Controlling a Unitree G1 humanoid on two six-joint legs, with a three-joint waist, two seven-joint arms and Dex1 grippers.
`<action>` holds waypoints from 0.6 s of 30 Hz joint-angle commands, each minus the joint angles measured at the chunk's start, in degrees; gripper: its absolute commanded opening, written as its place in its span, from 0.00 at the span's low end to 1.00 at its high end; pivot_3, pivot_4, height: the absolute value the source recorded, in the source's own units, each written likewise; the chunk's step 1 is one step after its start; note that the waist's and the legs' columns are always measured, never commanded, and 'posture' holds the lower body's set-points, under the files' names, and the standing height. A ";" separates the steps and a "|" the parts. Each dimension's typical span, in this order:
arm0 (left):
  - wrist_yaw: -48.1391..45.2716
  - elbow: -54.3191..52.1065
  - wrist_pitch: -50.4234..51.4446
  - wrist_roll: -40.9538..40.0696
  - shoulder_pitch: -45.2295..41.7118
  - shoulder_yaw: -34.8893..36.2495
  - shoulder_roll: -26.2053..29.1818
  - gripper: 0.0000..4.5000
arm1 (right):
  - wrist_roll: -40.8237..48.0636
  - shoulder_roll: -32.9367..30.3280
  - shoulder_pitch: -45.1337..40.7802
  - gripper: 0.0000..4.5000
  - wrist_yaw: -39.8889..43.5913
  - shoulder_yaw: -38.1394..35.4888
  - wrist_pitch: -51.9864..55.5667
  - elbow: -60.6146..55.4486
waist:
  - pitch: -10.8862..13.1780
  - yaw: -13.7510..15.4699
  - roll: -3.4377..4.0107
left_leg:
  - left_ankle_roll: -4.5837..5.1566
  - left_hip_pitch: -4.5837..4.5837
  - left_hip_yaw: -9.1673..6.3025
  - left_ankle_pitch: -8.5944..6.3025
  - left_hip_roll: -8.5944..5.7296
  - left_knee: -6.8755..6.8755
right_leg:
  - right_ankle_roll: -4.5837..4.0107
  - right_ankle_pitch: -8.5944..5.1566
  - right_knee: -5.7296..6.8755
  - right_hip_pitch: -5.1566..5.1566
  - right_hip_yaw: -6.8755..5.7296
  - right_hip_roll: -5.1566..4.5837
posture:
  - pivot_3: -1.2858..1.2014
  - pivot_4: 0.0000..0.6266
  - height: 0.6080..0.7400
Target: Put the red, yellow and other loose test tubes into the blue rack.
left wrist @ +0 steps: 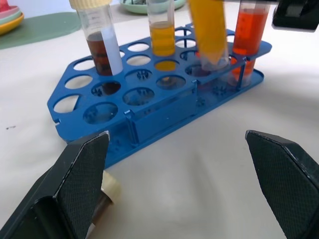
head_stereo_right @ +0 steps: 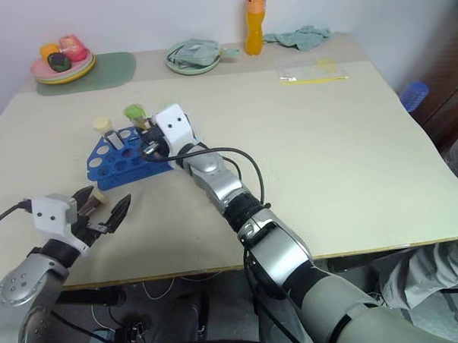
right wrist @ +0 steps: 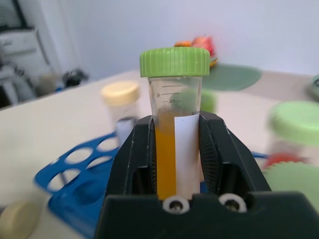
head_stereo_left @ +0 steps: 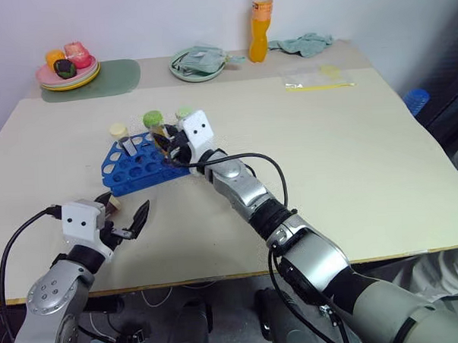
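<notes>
The blue rack (head_stereo_left: 130, 170) stands on the table's left half. Upright in it are a dark tube with a cream cap (left wrist: 102, 47), a yellow tube (left wrist: 162, 35) and a red tube (left wrist: 247, 35). My right gripper (right wrist: 175, 124) is shut on another yellow tube with a green cap (right wrist: 174, 62). It holds that tube upright over the rack, lower end at the holes (left wrist: 209, 35). My left gripper (left wrist: 177, 144) hangs open in front of the rack, nothing between its fingers. A loose cream-capped tube (head_stereo_right: 98, 198) lies on the table beside its left finger.
At the back of the table stand an orange drink bottle (head_stereo_left: 261, 26), a green plate with a cloth (head_stereo_left: 198, 65) and stacked plates of toy food (head_stereo_left: 67, 68) on a green mat. A teal cloth (head_stereo_left: 305, 43) and a clear bag (head_stereo_left: 316, 78) lie back right.
</notes>
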 commanded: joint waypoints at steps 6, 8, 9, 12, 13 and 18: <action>-0.96 0.52 -2.30 0.24 0.18 0.41 -0.57 1.00 | -2.91 8.72 -3.21 0.16 2.39 -2.08 -4.51 3.11 | -0.01 -0.03 -0.01 | 0.00 0.00 0.00 0.00 -0.01 0.04 | 0.00 0.00 0.01 0.04 0.00 -0.02 | 0.52 0.24 1.00; -0.96 0.74 -2.40 0.32 -0.13 0.14 -0.61 1.00 | -2.69 9.06 -2.76 0.16 4.12 -2.02 -4.37 2.00 | 0.00 -0.07 -0.01 | 0.00 0.00 -0.01 0.00 -0.01 0.03 | 0.00 0.00 0.01 0.04 0.00 -0.01 | 0.52 0.24 1.00; -0.90 0.73 -2.31 0.32 -0.33 -0.01 -0.60 1.00 | -2.66 9.20 -2.61 0.16 4.68 -2.06 -4.22 1.54 | 0.00 -0.11 -0.01 | 0.00 0.01 -0.01 0.00 -0.01 0.03 | 0.00 0.00 0.01 0.04 0.00 -0.01 | 0.52 0.24 1.00; -0.68 0.51 -2.07 0.41 -0.66 -0.40 -0.65 1.00 | -2.79 9.53 -2.36 0.16 4.90 -2.43 -4.09 1.22 | 0.00 -0.24 -0.01 | 0.00 0.00 -0.01 0.00 -0.01 0.03 | 0.00 0.00 0.01 0.04 0.00 -0.01 | 0.52 0.24 1.00; -0.67 0.49 -2.04 0.42 -0.72 -0.47 -0.68 1.00 | -2.89 9.67 -2.22 0.16 4.90 -2.43 -4.25 1.36 | 0.00 -0.31 -0.01 | 0.00 0.00 -0.02 0.00 -0.01 0.03 | 0.00 0.00 0.02 0.04 0.00 -0.01 | 0.52 0.24 1.00; -0.87 0.77 -2.48 0.35 -0.64 -0.51 -0.89 1.00 | -1.71 10.58 -0.78 0.16 8.84 -1.84 -3.50 -0.56 | 0.00 -0.54 0.00 | 0.00 0.00 -0.03 0.00 -0.01 0.03 | 0.00 0.00 0.02 0.04 0.00 -0.01 | 0.52 0.24 1.00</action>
